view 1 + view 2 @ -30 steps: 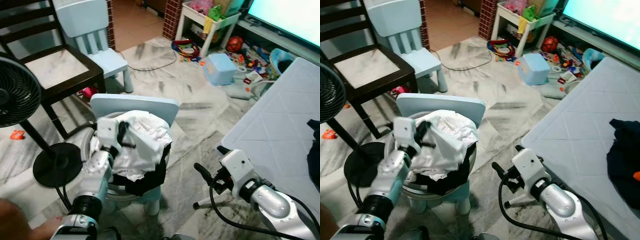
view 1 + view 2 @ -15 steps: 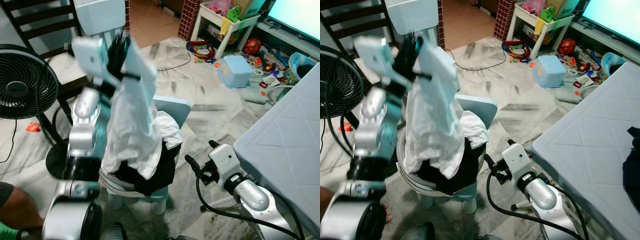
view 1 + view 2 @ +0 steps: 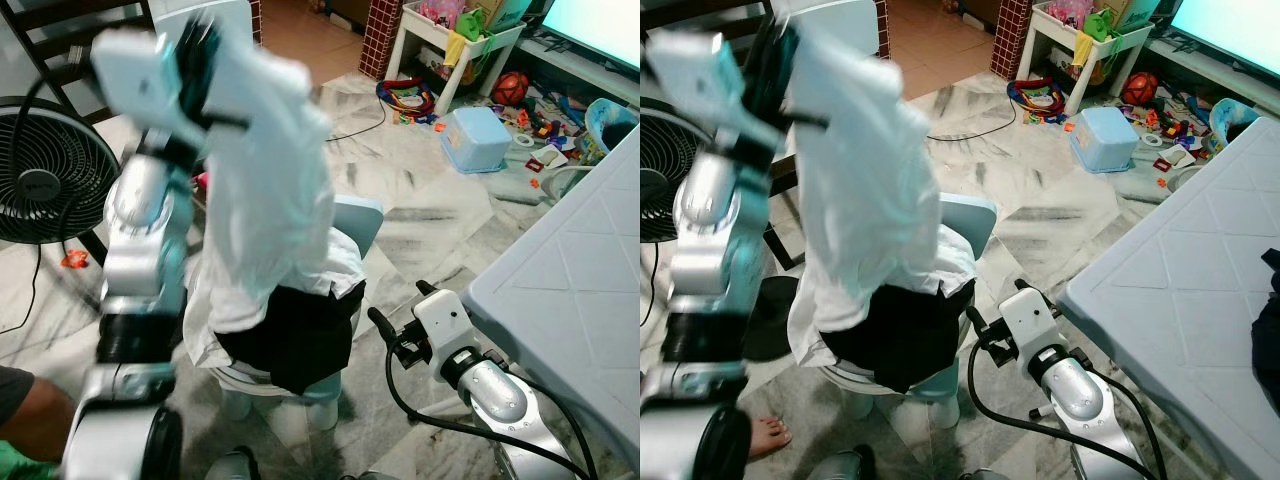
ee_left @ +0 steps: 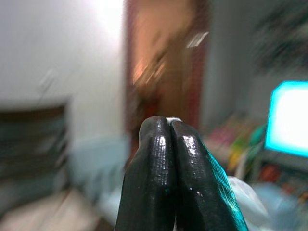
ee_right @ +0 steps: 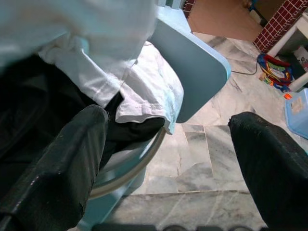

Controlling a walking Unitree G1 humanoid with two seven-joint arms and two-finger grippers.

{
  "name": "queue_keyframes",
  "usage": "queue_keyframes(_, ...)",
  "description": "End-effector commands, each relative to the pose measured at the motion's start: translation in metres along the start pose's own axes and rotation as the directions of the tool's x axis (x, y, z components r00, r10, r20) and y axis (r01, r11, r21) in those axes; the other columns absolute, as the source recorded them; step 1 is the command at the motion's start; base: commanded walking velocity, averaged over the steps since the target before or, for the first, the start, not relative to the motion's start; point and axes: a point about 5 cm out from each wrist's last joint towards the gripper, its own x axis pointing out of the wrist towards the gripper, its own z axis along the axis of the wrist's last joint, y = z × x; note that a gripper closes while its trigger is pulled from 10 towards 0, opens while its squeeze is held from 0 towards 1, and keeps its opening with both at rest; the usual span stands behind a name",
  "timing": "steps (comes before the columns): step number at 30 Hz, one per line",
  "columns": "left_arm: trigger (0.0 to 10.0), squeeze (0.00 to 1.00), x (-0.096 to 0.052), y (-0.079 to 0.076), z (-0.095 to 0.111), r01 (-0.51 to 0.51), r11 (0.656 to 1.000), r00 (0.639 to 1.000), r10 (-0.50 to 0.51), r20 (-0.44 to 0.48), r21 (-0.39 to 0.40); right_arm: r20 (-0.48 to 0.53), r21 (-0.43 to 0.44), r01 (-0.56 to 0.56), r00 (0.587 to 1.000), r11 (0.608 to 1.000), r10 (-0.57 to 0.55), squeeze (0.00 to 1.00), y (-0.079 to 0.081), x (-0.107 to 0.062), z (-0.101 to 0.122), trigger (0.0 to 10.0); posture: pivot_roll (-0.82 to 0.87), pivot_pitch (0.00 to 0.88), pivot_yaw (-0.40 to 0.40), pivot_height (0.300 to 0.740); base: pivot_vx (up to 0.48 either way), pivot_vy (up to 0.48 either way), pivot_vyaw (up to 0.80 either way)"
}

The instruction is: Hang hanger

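Note:
My left gripper (image 3: 208, 48) is raised high at the upper left, shut on a white garment (image 3: 270, 190) that hangs down from it in a long drape. The garment's lower end lies in a round laundry basket (image 5: 139, 154) along with a black garment (image 3: 295, 340). The basket rests on a small light-blue chair (image 3: 355, 215). In the left wrist view the two fingertips (image 4: 159, 144) are pressed together with a sliver of white at the tip. My right gripper (image 3: 398, 305) is low, just right of the basket, open with nothing between its fingers.
A black standing fan (image 3: 40, 190) is left of the chair. A grey plastic table (image 3: 590, 290) fills the right side. A blue box (image 3: 480, 140) and scattered toys lie on the marble floor at the back. A person's foot (image 3: 765, 435) is at the lower left.
My left arm has risen from the basket to head height, pulling the white garment up and out with it. The right gripper has stayed low beside the chair.

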Motion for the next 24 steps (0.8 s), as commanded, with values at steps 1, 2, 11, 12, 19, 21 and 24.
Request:
queue_keyframes(1,0.0,0.00,-0.020,0.002,-0.016,-0.055,0.999,0.993,0.054,-0.108,-0.003,-0.013,-0.003,0.000,1.000,1.000,0.000,0.00,-0.001,-0.001,-0.004,10.0,0.05,0.160,-0.067,0.740,0.000,0.000,0.00)
queue_keyframes(2,0.0,0.00,-0.039,-0.003,-0.028,-0.054,0.998,0.984,0.048,-0.171,-0.030,-0.014,-0.006,0.001,1.000,1.000,-0.001,0.00,-0.002,-0.001,-0.004,10.0,0.05,0.160,-0.068,0.740,0.000,0.000,0.00)
queue_keyframes(11,0.0,0.00,-0.138,-0.027,-0.060,0.020,1.000,0.859,-0.026,-0.511,-0.017,-0.015,-0.018,0.013,1.000,1.000,-0.013,0.00,-0.008,-0.001,-0.004,10.0,0.06,0.163,-0.068,0.740,0.000,0.000,0.00)
queue_keyframes(12,0.0,0.00,-0.151,-0.021,-0.064,-0.001,1.000,0.810,0.017,-0.586,0.027,-0.015,-0.020,0.010,1.000,1.000,-0.011,0.00,-0.007,0.000,-0.005,10.0,0.06,0.163,-0.069,0.740,0.000,0.000,0.00)
queue_keyframes(19,0.0,0.00,-0.163,-0.019,-0.074,-0.014,0.999,0.700,0.037,-0.713,0.038,-0.011,-0.031,-0.007,1.000,1.000,0.006,0.00,-0.003,0.002,-0.004,10.0,0.06,0.153,-0.068,0.740,0.000,0.000,0.00)
queue_keyframes(21,10.0,0.00,-0.166,-0.020,-0.072,0.025,0.998,0.701,0.023,-0.712,0.057,-0.009,-0.034,-0.003,1.000,0.999,0.003,0.00,-0.005,0.003,-0.003,10.0,0.06,0.152,-0.065,0.740,0.000,0.000,0.00)
queue_keyframes(24,10.0,1.00,-0.161,-0.019,-0.068,0.064,0.993,0.728,0.021,-0.685,0.098,-0.011,-0.039,0.010,1.000,0.999,-0.010,0.00,-0.009,0.004,-0.004,10.0,0.06,0.153,-0.062,0.740,0.000,0.000,0.00)
